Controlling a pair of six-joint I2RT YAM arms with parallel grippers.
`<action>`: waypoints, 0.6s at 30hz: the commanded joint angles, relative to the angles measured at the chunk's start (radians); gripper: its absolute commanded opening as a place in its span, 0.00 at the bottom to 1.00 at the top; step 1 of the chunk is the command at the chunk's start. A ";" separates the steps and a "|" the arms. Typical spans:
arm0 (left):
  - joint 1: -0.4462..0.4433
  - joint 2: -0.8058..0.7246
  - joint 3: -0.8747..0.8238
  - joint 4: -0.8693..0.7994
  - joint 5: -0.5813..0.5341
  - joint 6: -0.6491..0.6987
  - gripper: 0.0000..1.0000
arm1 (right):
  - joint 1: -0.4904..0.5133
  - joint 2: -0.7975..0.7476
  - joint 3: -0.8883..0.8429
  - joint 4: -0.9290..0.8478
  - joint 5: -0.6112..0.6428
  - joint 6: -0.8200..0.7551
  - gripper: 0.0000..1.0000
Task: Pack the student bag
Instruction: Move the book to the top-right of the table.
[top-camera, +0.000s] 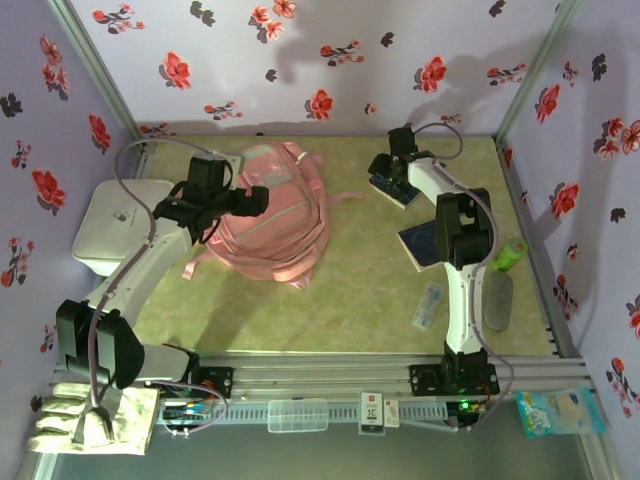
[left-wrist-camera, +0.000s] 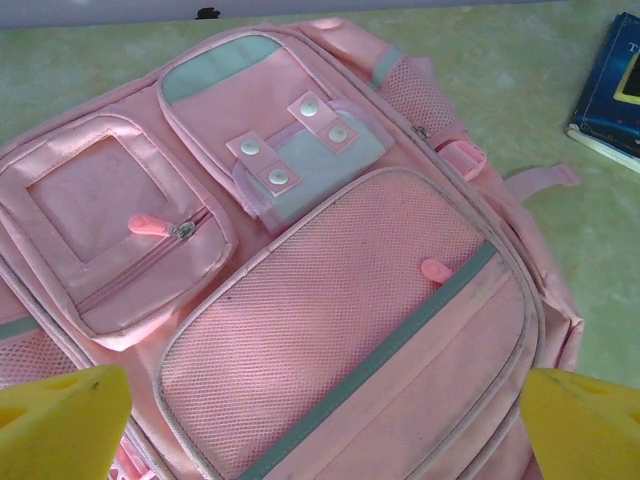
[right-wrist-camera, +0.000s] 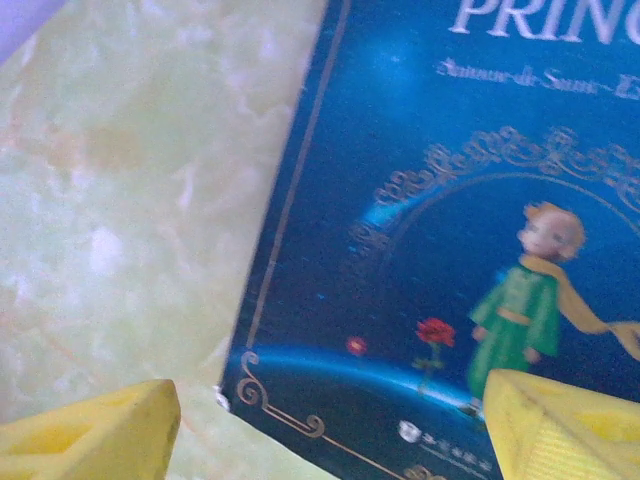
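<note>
The student bag (top-camera: 280, 225) is a soft pink backpack lying flat at the left middle of the table, front pockets up. My left gripper (top-camera: 256, 198) hovers over it, open; in the left wrist view its yellow fingertips (left-wrist-camera: 62, 422) stand wide apart above the mesh front pocket (left-wrist-camera: 330, 300) with nothing between them. My right gripper (top-camera: 392, 168) is at the back, a little right of the middle, open above a dark blue picture book (top-camera: 396, 188). In the right wrist view the book's (right-wrist-camera: 420, 200) lower-left corner lies between the yellow fingers (right-wrist-camera: 560, 425), one over the table, one over the cover.
A white rounded box (top-camera: 115, 225) sits left of the bag. A second dark book (top-camera: 420, 243) lies under the right arm. A green bottle (top-camera: 510, 255), a grey oval case (top-camera: 497, 300) and a small white packet (top-camera: 430, 305) lie at the right. Floral walls close in three sides.
</note>
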 joint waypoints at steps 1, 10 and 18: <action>0.008 0.002 0.000 0.003 0.021 -0.010 1.00 | 0.001 0.035 0.055 -0.041 -0.042 -0.028 0.79; 0.008 0.006 0.002 -0.003 0.047 -0.016 1.00 | 0.008 0.055 0.015 -0.093 -0.118 -0.022 0.76; 0.007 0.049 0.033 0.003 0.053 -0.041 1.00 | 0.087 -0.122 -0.251 -0.099 -0.165 -0.003 0.75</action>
